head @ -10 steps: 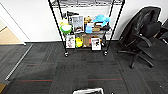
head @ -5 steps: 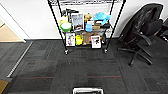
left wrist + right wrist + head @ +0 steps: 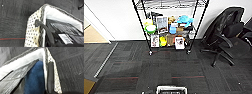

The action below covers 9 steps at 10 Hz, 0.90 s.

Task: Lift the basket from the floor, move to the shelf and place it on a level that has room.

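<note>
My left gripper (image 3: 37,23) is clamped over the basket (image 3: 37,31) wall, one finger outside on the dotted weave. My right gripper (image 3: 50,77) grips the opposite wall the same way. The basket hangs between them above the carpet (image 3: 134,65), near my base, its rim (image 3: 171,88) at the head view's lower edge.

Risk, as I judge it: uneven hold on soft walls could let the basket tilt and spill.

The head view shows the shelf (image 3: 169,30) ahead, lower tiers crowded, and a chair (image 3: 226,37) to the right. The wrist views show the contents instead: dark printed packets (image 3: 65,31), blue cloth (image 3: 35,79).
</note>
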Tool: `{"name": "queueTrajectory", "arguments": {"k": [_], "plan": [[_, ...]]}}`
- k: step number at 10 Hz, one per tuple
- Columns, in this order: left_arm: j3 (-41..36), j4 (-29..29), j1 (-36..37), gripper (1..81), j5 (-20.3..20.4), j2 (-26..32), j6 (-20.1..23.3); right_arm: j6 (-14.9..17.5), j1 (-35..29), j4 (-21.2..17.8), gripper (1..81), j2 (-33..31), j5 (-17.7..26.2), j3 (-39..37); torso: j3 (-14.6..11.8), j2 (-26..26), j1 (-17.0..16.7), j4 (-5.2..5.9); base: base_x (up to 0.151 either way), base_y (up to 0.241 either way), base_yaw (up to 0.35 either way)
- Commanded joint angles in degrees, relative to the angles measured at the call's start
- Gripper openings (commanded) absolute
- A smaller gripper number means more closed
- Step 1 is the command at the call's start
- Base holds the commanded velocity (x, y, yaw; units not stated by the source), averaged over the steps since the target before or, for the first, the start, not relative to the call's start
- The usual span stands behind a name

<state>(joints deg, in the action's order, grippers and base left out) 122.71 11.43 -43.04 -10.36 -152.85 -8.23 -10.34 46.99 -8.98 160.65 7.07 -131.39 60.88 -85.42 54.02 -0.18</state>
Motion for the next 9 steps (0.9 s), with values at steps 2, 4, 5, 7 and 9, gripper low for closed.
{"name": "queueTrajectory", "arguments": {"k": [2,4,5,7,9], "plan": [[-0.63,0.43,4.41,1.0,-3.79,-1.24,-0.12,-0.56,-5.28,-2.44,1.0,-0.74,3.48,-0.7,-3.59,7.41,-4.79,0.0,0.0,0.0,0.0],[-0.01,0.69,4.41,1.0,-3.79,-1.85,-0.12,-0.56,-5.28,-2.44,1.0,-1.36,3.39,-0.61,-5.23,11.3,-7.3,0.0,0.0,0.0,0.0],[-0.01,0.69,4.33,1.0,-3.79,-1.94,-0.12,-0.56,-5.28,-2.44,1.0,-1.62,3.39,-0.61,-6.11,13.33,-8.63,0.0,0.0,0.0,0.0],[-0.01,0.78,3.97,1.0,-3.79,-1.94,-0.12,-0.56,-5.38,-2.44,1.0,-1.62,3.48,-0.35,-7.73,17.14,-11.11,0.0,0.0,0.0,0.0],[-0.01,1.05,3.45,1.0,-3.79,-1.68,-0.12,-0.47,-5.11,-2.35,1.0,-1.36,3.48,0.09,-9.39,20.98,-13.62,0.0,0.0,0.0,0.0]]}}
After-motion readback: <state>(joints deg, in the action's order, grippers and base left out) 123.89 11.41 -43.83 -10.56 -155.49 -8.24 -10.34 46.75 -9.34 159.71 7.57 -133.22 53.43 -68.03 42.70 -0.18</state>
